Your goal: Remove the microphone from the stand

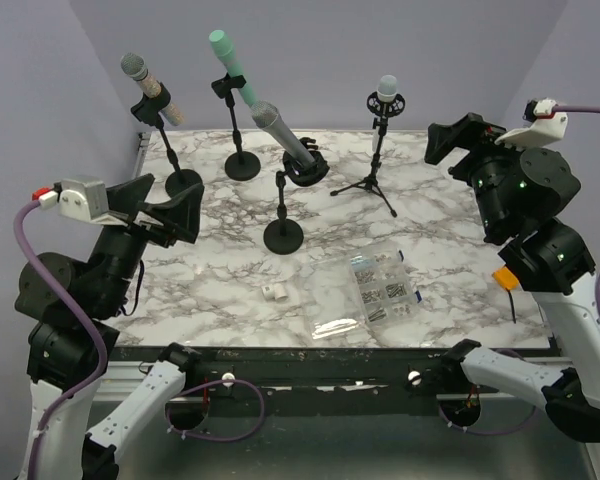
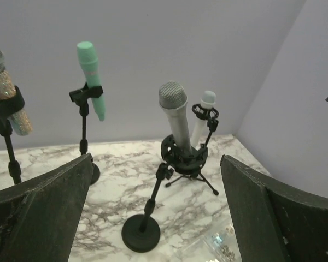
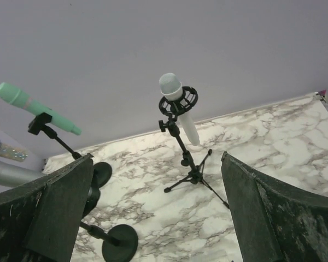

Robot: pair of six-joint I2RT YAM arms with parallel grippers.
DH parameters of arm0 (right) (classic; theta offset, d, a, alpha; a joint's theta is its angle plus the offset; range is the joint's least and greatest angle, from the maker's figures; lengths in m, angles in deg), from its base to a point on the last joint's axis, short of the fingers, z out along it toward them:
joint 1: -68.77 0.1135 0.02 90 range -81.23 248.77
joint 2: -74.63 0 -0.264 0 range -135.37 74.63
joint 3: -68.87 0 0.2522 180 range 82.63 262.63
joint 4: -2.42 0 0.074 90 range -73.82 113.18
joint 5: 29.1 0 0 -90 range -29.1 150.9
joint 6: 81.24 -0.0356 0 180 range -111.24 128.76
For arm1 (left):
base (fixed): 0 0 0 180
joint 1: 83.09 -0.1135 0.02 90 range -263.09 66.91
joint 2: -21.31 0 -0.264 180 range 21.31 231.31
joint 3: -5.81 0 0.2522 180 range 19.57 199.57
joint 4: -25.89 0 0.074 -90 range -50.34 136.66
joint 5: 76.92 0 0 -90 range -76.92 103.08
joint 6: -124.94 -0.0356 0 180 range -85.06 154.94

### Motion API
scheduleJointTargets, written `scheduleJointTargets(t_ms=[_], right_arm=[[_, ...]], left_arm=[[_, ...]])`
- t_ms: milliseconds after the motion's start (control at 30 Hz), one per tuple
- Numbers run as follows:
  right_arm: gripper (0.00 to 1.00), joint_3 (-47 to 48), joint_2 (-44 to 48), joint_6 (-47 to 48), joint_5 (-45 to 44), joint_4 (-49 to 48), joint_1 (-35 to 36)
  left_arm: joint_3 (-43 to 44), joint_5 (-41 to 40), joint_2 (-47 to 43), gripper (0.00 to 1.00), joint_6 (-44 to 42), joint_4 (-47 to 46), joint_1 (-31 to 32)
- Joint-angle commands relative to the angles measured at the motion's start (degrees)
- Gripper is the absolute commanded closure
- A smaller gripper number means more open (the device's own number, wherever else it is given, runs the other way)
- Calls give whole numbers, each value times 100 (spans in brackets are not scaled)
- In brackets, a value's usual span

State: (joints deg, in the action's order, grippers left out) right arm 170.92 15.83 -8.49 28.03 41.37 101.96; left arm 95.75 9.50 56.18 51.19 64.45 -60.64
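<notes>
Altogether: two robot arms face a tabletop set with four microphones, and every microphone sits in its stand.
Microphones: four. A glitter microphone [image 1: 145, 82] is at the far left, with a mint-green microphone [image 1: 230, 62] beside it. A silver microphone [image 1: 282, 138] stands nearer the middle, and a white microphone [image 1: 386, 90] is at the right.
How they sit: the glitter and mint-green ones tilt in clips. The silver one leans in a ring mount, and the white one stands nearly upright in a ring mount.
Stands: four. Three are round-base stands [image 1: 283, 236] and one is a tripod stand [image 1: 372, 180], which carries the white microphone.
Left gripper [image 1: 170, 200]: its jaws are spread wide and hold nothing. It hovers over the near left of the table, well apart from the stands, and its wrist camera looks at the silver microphone.
Right gripper [image 1: 462, 140]: its jaws are spread wide and empty. It is raised over the right edge, and its wrist camera looks at the white microphone.
Clear compartment box: one lies open near the front edge. The box holds small metal parts, and its flat lid lies just beside it.
Small white piece [image 1: 274, 294]: one, lying left of the box.
Surface: a white marble tabletop [image 1: 450, 250] with grey veins.
Room: plain lavender walls [image 1: 310, 40] stand behind and at both sides.
</notes>
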Motion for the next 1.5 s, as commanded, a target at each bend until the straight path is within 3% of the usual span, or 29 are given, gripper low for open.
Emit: scheduleJointTargets(t_ms=[0,133,267,400,567,767,1067,1367,1467], right_arm=[[0,-278,78,-34,-590,404,28],[0,-531,180,-74,-678,489,25],[0,-1093,480,144,160,-126,30],[0,-1046,127,32,750,-49,28],[0,-1436,-168,212,2103,-834,27],[0,-267,-1594,907,4193,-462,60],[0,216,-2471,1285,4232,-1117,630],[0,1022,-3399,1669,3120,-1240,1047],[7,1512,-3799,1989,3065,-1068,1057]], left_arm=[[-156,671,160,1,280,308,-31],[-382,1070,322,1,545,420,-37],[-683,1410,429,1,880,326,-31],[-1150,1520,366,1,1466,-48,-33],[-1564,1914,399,1,2051,-153,-32],[-1854,2012,312,1,2126,343,-40],[-2295,2002,-352,1,2118,526,-49],[-2388,2152,-395,1,2195,554,-50],[-2376,2143,-388,1,2198,535,-52]])
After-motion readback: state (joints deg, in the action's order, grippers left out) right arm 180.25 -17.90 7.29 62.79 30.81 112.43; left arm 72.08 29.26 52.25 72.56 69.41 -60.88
